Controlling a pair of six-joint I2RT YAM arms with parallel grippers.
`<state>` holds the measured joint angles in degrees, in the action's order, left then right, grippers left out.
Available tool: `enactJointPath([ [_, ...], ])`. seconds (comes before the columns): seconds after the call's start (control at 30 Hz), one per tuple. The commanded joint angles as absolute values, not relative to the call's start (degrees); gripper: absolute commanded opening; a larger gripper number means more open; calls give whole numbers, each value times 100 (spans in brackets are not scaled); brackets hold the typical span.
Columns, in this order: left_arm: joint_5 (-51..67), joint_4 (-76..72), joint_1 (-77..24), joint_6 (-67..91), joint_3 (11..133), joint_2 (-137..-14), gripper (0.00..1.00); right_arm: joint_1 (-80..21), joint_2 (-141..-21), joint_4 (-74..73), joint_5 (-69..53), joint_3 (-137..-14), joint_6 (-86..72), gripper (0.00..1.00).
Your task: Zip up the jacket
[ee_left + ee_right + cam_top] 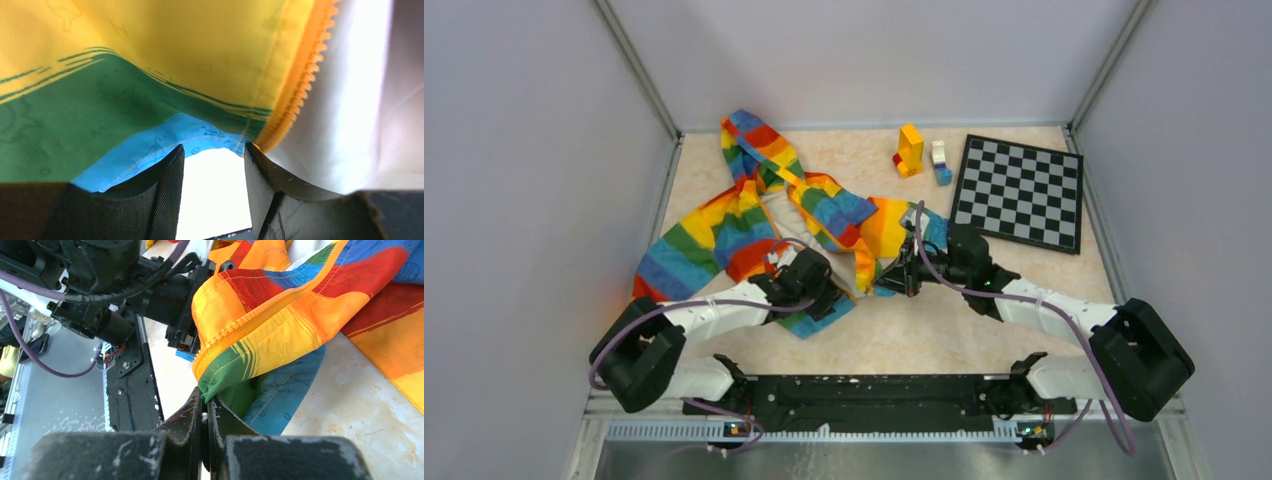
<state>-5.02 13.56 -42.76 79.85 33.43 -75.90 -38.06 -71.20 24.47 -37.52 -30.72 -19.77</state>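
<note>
The rainbow-striped jacket (744, 215) lies spread open on the table with its hood toward the back wall. My left gripper (816, 290) sits at the lower hem of the left front panel. In the left wrist view it (214, 155) stands open, and only bright table shows in the gap. The blue hem and the orange zipper strip (300, 80) lie just past its fingertips (167, 180). My right gripper (204, 400) is shut on the green bottom corner of the other panel (235, 370), beside its zipper tape (240, 325), and holds that corner lifted off the table.
A black-and-white chessboard (1019, 190) lies at the back right. An orange and yellow block stack (910, 150) and small white and blue blocks (940, 162) stand behind the jacket. Grey walls enclose the table, and the black base rail (874, 395) runs along the near edge.
</note>
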Motion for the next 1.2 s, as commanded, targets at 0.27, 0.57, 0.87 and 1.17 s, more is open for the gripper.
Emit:
enactJointPath([
  [0.27, -924, 806, -4359, 8273, 2792, -6627, 57, -3762, -6989, 2864, -3952, -3032, -2098, 0],
  [0.57, -905, 662, -4359, 8110, 3052, -7161, 64, -3762, -6970, 2807, -3981, -3051, -2100, 0],
  [0.87, -1052, 623, -4381, 7924, 3204, -7562, 67, -3762, -6996, 2881, -4033, -3019, -2147, 0],
  [1.17, -1425, 1188, -4680, 8285, 3485, -7391, 70, -3762, -7049, 2909, -4051, -3015, -2163, 0],
])
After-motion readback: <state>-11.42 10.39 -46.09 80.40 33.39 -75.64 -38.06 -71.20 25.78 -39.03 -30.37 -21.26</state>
